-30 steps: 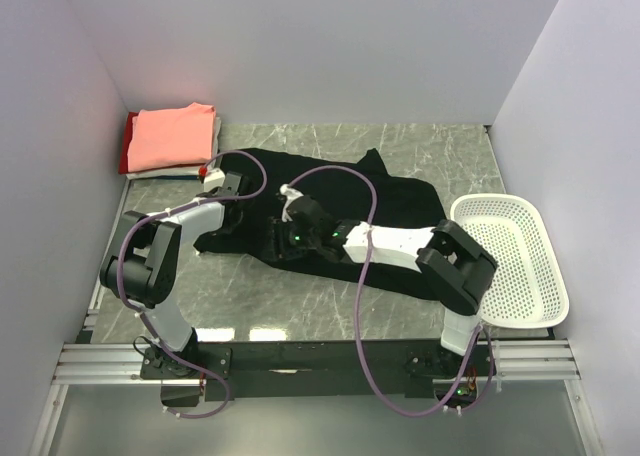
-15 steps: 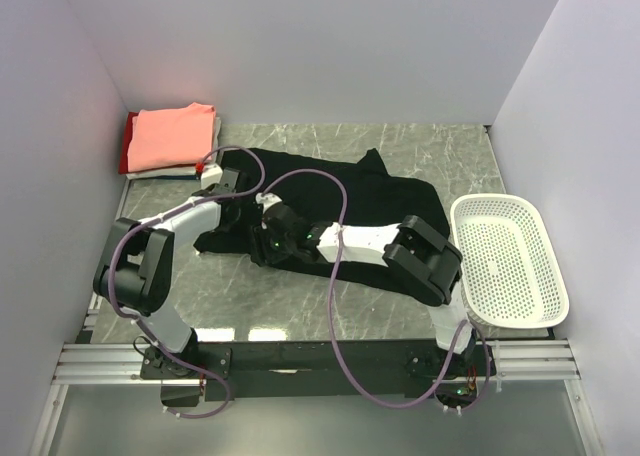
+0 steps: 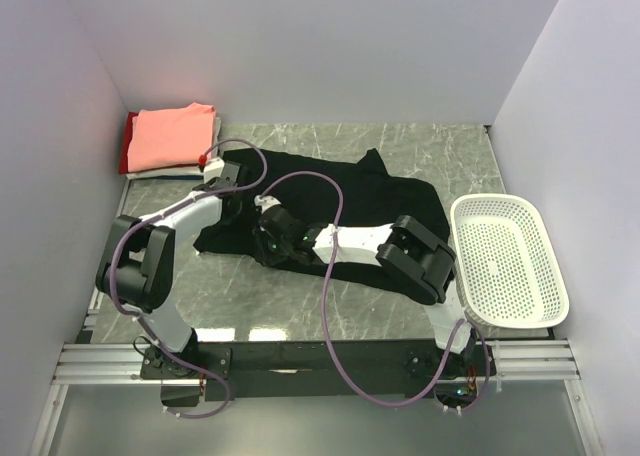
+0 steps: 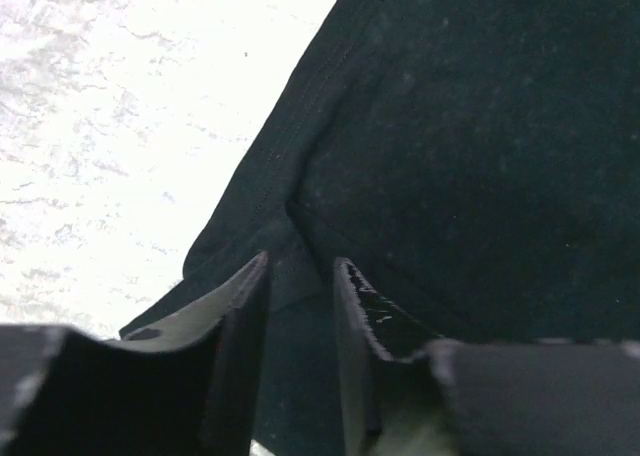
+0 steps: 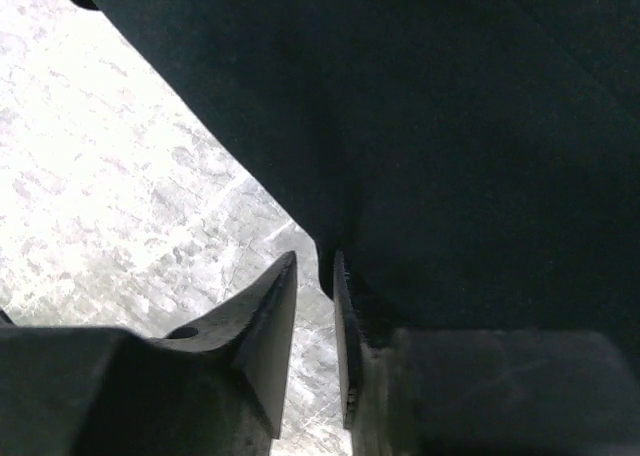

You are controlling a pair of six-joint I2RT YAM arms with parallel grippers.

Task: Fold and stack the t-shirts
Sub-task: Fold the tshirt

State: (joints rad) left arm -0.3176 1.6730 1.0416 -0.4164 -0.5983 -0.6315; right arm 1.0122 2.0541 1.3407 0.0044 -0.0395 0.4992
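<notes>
We read the left gripper (image 4: 300,288) as opening at the black shirt (image 3: 392,191). In its wrist view a ridge of cloth next to the stitched hem runs straight into the narrow gap between the fingers (image 4: 248,311). The right gripper (image 5: 316,294) has its jaws almost together over the shirt's near edge, so we judge it is still closing on that edge, with bare table (image 3: 300,301) showing just to one side of it.

Seen from above, both grippers sit close together, low on the same end of the shirt. The rest of the cloth trails away from them across the table, loose and rumpled. We think two grips on neighbouring points of one edge would let that end be carried over as a straight fold line, rather than a single bunched corner.

Beyond the left gripper, in the far corner, lies the pile of finished shirts with the pink shirt (image 3: 172,136) on top. It is right next to the black one. On the far side of the right arm sits the white basket (image 3: 503,199), just beside the shirt's other end.

We judge that the black shirt's fold is only being started.
</notes>
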